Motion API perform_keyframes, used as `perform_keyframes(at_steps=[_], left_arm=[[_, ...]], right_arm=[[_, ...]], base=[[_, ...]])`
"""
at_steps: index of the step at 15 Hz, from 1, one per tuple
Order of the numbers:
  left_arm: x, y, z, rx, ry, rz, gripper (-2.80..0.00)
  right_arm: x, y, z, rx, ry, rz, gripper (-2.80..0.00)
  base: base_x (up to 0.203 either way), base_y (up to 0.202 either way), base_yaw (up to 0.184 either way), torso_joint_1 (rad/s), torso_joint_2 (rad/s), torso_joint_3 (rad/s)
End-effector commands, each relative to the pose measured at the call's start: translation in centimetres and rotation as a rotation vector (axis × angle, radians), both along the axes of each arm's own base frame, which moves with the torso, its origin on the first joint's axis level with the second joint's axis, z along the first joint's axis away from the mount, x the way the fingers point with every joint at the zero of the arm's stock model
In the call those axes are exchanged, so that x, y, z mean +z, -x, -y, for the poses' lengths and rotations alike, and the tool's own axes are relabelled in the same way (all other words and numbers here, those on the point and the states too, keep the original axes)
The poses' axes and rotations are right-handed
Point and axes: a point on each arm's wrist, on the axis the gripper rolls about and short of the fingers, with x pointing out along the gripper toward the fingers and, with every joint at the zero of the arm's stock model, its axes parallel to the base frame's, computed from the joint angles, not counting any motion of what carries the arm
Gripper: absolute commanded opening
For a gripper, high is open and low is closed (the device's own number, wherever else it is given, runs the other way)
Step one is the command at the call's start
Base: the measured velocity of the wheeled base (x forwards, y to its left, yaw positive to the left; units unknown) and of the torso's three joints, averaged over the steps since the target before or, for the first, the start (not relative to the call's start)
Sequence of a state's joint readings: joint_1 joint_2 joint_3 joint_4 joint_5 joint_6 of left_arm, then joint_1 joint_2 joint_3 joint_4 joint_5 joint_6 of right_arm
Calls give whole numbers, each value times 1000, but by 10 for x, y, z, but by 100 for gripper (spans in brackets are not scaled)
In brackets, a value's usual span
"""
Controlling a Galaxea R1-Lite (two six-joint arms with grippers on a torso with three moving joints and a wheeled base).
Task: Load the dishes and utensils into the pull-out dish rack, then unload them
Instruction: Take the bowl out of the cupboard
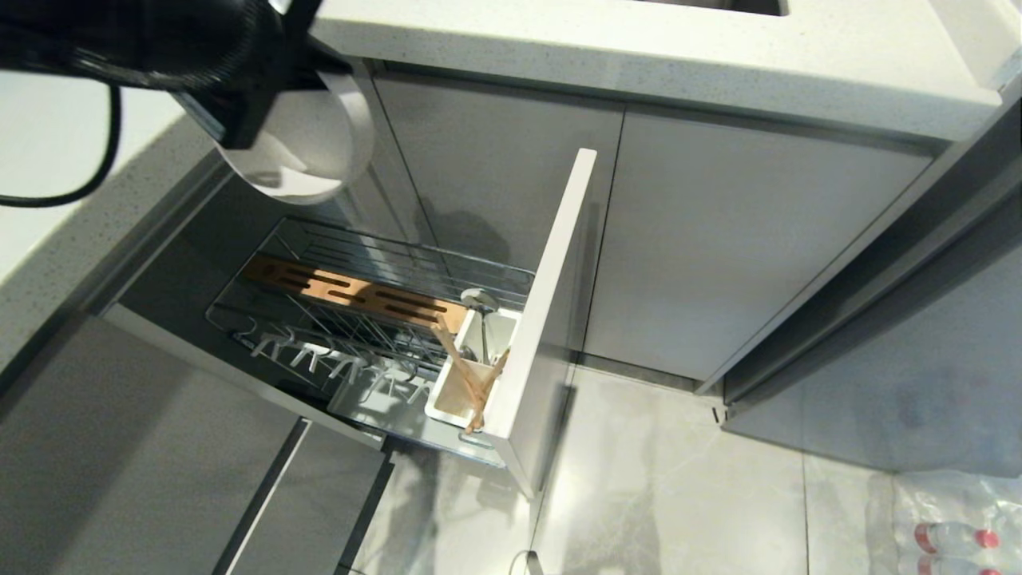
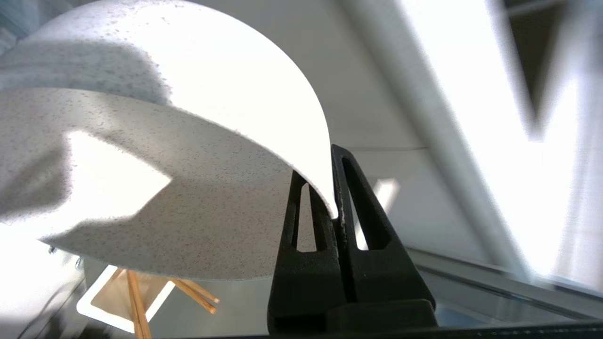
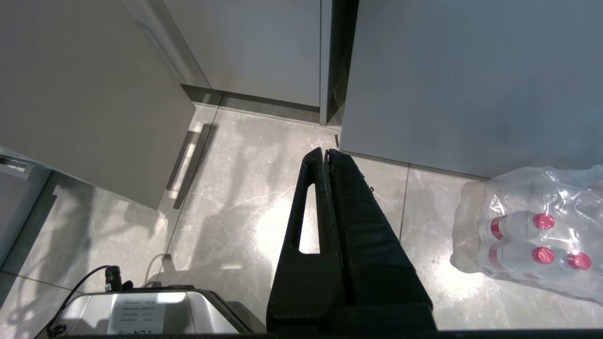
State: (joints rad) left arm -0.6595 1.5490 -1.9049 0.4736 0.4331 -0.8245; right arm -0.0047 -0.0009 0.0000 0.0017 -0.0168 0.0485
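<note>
Seen from the head camera, the left claw hangs at about 10 o'clock, above the far end of the pull-out dish rack, pinched tight on the rim of a white speckled dish, which looks like the small bowl, though its full shape cannot be told; in the left wrist view the two black fingers clamp the thin curved edge of that dish. It is probably glazed ceramic: stiff, fairly light, slick and breakable, so a firm hold on the rim and a gentle setting-down seem wise, since a thin edge could slip or swing. The chrome rack stands pulled out at centre, its plate prongs bare; a brown slotted wooden strip runs along it; at about 5 o'clock of the rack, against the pale front panel, the white utensil cup holds the wooden chopsticks leaning crossed and a metal spoon standing upright. The right claw hangs closed and empty over the floor; a wrapped pack of bottles lies nearby.
</note>
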Motion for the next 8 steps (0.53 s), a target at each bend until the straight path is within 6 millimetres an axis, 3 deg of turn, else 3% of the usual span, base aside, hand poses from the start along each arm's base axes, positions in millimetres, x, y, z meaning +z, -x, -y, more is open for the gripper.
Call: perform_keyframes(at_steps=[1,2,4,8], left_arm=[[26,48,-35,1,65,103,-280],[33,64,-50,29,61,136,-280],[38,77,-78,156,3,175,-280],[49,114,-130,398,-224,266,-280]], right_arm=[[0,0,0,0,-1,-2,-280],[0,0,0,0,-1,-2,-280],[0,0,0,0,-1,-2,-280],[0,0,0,0,-1,-2,-280]], base=[[0,0,0,0,0,0],[0,0,0,0,0,0],[0,0,0,0,0,0],[0,0,0,0,0,0]])
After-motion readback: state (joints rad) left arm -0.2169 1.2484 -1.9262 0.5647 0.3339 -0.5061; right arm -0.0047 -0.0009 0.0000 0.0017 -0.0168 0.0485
